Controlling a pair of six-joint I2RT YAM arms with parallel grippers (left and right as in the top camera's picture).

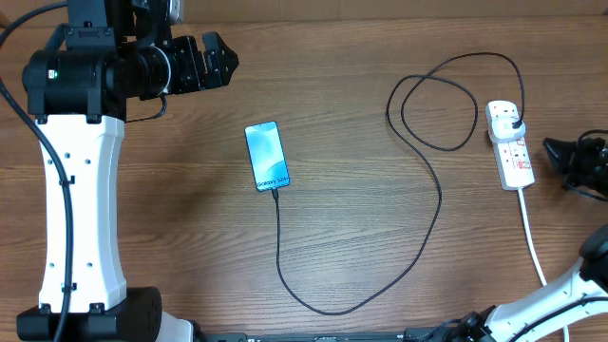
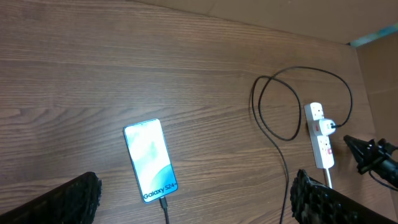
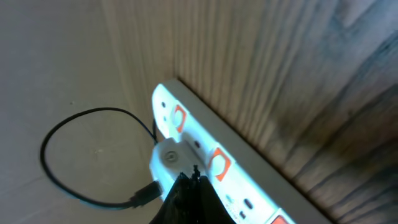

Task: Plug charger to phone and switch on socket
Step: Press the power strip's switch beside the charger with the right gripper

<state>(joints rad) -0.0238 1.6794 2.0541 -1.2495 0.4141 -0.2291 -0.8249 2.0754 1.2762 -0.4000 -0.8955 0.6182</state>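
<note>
The phone [image 1: 266, 156] lies face up mid-table, light blue screen with "Galaxy S24" text; it also shows in the left wrist view [image 2: 150, 160]. The charger cable [image 1: 432, 180] has its tip in the phone's near end, loops right, and ends at a plug [image 1: 514, 118] in the white socket strip [image 1: 510, 144]. My left gripper [image 1: 211, 63] is open, high at the back left, far from the phone. My right gripper [image 1: 560, 158] is shut and empty, just right of the strip. In the right wrist view its shut tips [image 3: 189, 180] are over the plug adapter [image 3: 172, 158] beside a red switch [image 3: 219, 163].
The strip's thick white cord [image 1: 532, 237] runs toward the front edge at the right. The right arm's base [image 1: 413, 333] sits at the front right, the left arm's white column [image 1: 81, 209] at the left. Wood table [image 1: 171, 209] spreads around the phone.
</note>
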